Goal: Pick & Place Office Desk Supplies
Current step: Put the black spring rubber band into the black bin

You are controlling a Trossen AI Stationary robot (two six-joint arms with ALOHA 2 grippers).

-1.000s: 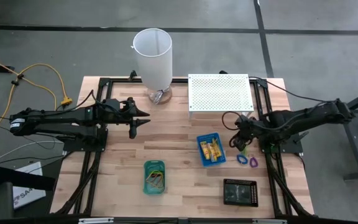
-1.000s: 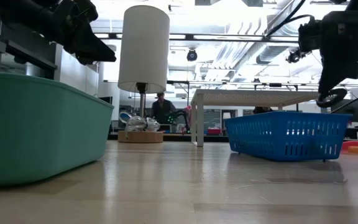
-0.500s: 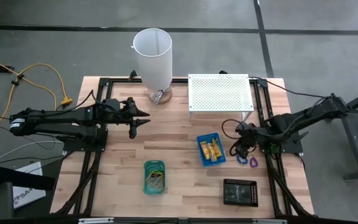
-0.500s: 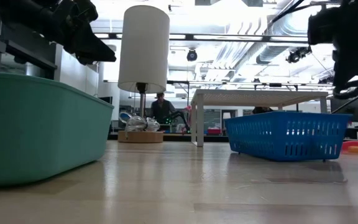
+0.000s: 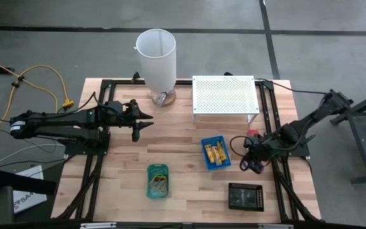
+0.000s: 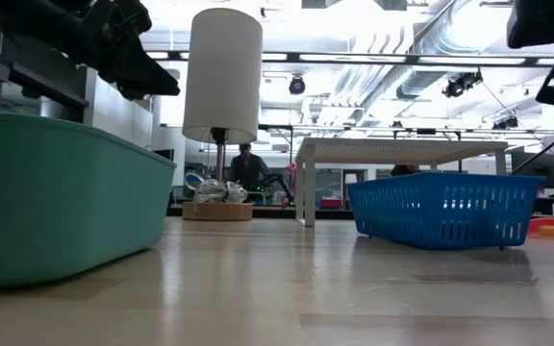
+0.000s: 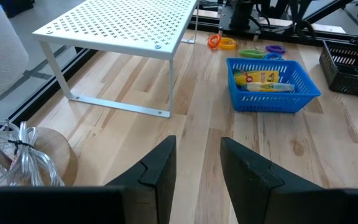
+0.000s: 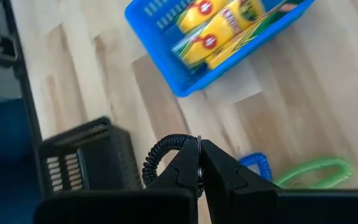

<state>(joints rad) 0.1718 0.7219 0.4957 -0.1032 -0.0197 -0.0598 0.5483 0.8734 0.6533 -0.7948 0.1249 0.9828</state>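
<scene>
My right gripper [image 8: 199, 169] hangs above the table between the blue tray [image 5: 215, 153] and the black tray [image 5: 246, 196], shut on a black coiled loop [image 8: 159, 157]. The blue tray holds yellow packets [image 8: 219, 31]. A blue loop [image 8: 257, 164] and a green loop [image 8: 316, 173] lie flat on the wood under my right gripper. My left gripper [image 5: 146, 122] waits open at the table's left, above the wood and near the white cylinder [image 5: 156, 57]. A green tray [image 5: 158, 180] with coloured bands sits toward the near edge. My right gripper pinches the black coiled loop at one spot of its ring [image 8: 188, 144] between the two fingertips. The fingers slant down from above. The rest of the loop sticks out to one side of the fingers, clear of the table.
A white perforated shelf [image 5: 225, 95] stands at the far right on thin legs. Orange, yellow, green and purple loops [image 7: 247, 50] lie beyond the blue tray. Black frame rails run along both table sides. Bare wood lies between the green and blue trays.
My right gripper has swung toward the table's near edge, from beside the blue tray toward the black tray. It has rolled somewhat and stays shut on the black loop, which it carries clear of the table. In the low view it has passed out at the right.
</scene>
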